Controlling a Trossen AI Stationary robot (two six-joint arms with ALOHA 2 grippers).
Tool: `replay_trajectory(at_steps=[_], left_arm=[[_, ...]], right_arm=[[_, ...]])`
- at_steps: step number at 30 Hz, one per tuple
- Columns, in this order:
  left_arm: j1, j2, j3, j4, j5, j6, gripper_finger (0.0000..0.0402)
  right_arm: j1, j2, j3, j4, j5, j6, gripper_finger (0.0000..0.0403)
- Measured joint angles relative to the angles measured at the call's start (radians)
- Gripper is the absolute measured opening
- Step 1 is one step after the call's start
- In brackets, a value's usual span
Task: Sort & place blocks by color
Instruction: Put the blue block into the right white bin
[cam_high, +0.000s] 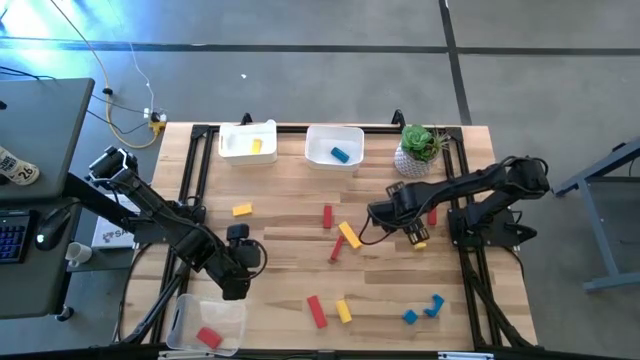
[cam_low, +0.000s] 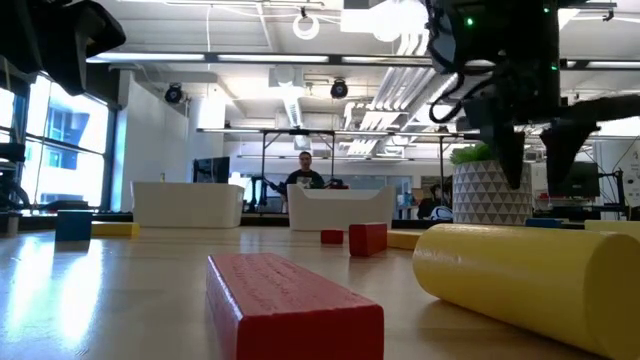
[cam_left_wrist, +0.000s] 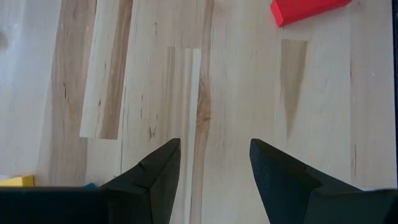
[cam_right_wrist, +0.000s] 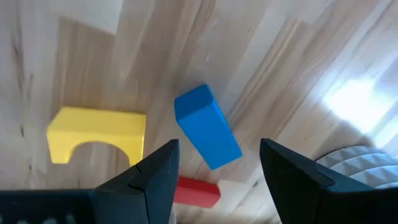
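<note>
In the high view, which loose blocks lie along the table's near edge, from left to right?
red bar → yellow block → small blue block → curved blue block

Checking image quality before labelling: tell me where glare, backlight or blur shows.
Right wrist view: a bright glare patch on the table beside the blue block. Low view: ceiling lights blow out, the nearest red block is soft. High view: bluish glare on the floor.

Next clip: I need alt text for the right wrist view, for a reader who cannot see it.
The right hand hangs open above the wooden table, its two dark fingers framing a blue block that lies at a slant. A yellow arch block lies beside it, and a small red block shows between the fingers.
</note>
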Motion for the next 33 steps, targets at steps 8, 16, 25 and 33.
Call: replay_trajectory(at_steps=[8, 16, 25, 33], left_arm=[[0.000, 0.000, 0.000, -0.001, 0.000, 0.003, 0.0180], [0.000, 0.000, 0.000, -0.002, -0.017, 0.003, 0.0180], [0.000, 0.001, 0.000, -0.002, -0.049, 0.004, 0.0180], [0.024, 0.001, 0.000, -0.003, -0.062, 0.029, 0.0180]], right_arm=[[0.011, 0.000, -0.080, 0.063, 0.021, 0.000, 0.0211], [0.010, 0.000, -0.135, 0.143, 0.046, -0.001, 0.0211], [0.010, 0.000, -0.223, 0.244, 0.044, 0.004, 0.0211], [0.008, 0.000, -0.240, 0.265, 0.066, 0.035, 0.0158]])
